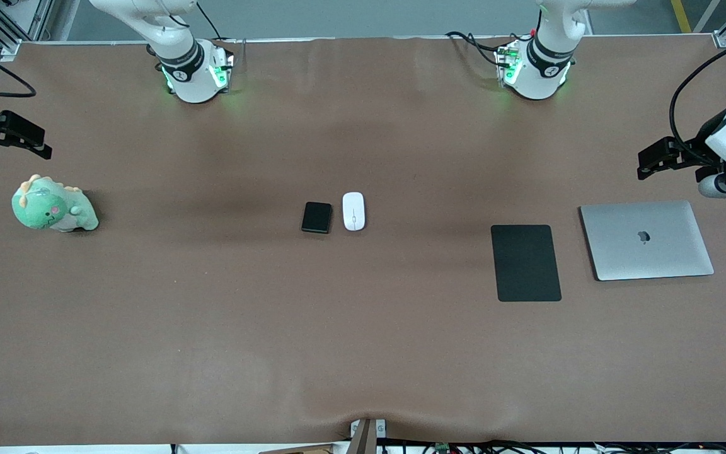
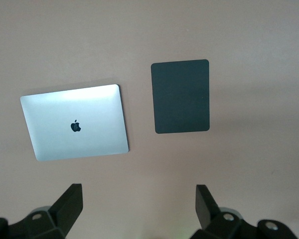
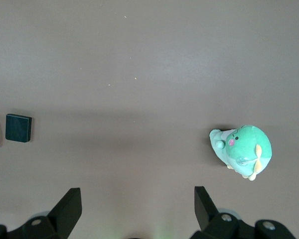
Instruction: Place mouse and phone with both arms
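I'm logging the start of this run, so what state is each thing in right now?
mouse: flat on the table mid-table, untouched, beside the phone.
phone: lying flat, not held.
laptop: lid closed, at the left arm's end.
mouse pad: flat, bare, beside the laptop.
plush dinosaur: at the right arm's end.
left gripper: open, empty, above the table near the laptop.
right gripper: open, empty, above the table near the plush dinosaur.

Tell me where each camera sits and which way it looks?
Front view: high across the brown table, facing both arm bases; right claw and left claw open at the table's ends.
Left wrist view: looks down past the open left claw at the silver laptop and flat black mouse pad.
Right wrist view: looks down past the open right claw at the green plush dinosaur and small black phone.
Shared: front view shows all these.
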You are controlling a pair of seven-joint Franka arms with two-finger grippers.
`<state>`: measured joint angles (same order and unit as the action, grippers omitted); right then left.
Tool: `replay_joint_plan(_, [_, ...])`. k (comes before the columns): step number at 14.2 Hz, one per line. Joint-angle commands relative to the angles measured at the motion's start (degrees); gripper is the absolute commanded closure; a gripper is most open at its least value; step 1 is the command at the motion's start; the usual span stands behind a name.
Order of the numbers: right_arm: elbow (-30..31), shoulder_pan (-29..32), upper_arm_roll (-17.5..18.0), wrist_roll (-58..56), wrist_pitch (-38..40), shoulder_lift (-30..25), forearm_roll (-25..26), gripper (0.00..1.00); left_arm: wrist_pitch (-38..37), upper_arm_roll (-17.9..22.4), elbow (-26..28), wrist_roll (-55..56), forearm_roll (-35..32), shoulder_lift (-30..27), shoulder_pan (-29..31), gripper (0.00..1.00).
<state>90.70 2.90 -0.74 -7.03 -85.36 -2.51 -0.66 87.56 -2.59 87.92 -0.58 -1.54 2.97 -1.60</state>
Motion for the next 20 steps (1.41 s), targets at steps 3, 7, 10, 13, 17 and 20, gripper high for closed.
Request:
replay_joint_plan(3, [-1.31, 0.70, 0.22, -0.53, 0.81, 0.84, -0.66, 0.00, -0.37, -0.14, -0.55, -1.00, -0.92, 0.28, 0.02, 0.00])
replay_joint_plan(7, [-1.31, 0.79, 0.13, -0.53, 0.81, 0.93, -0.66, 0.00, -0.54, -0.14, -0.38, -0.56, -0.57, 0.28, 0.02, 0.00])
replay_joint_plan(10, [-1.31, 0.70, 0.13, -0.44, 0.81, 0.93, -0.66, 0.00, -0.63, -0.14, -0.38, -0.04, 0.13, 0.72, 0.02, 0.00])
replay_joint_plan(13, [-1.31, 0.79, 0.13, -0.44, 0.81, 0.93, -0.66, 0.00, -0.63, -0.14, -0.46, 3.12, 1.19, 0.81, -0.59, 0.00])
replay_joint_plan(17, [-1.31, 0.79, 0.22, -0.44, 0.81, 0.93, -0.74, 0.00, -0.11, -0.22, -0.82, 6.81, 4.87, 1.77, -1.56, 0.00])
replay_joint_plan(20, [-1.31, 0.70, 0.22, -0.44, 0.81, 0.93, -0.66, 0.00, 1.64, -0.22, -0.73, 12.16, 6.37, 2.56, -4.18, 0.00])
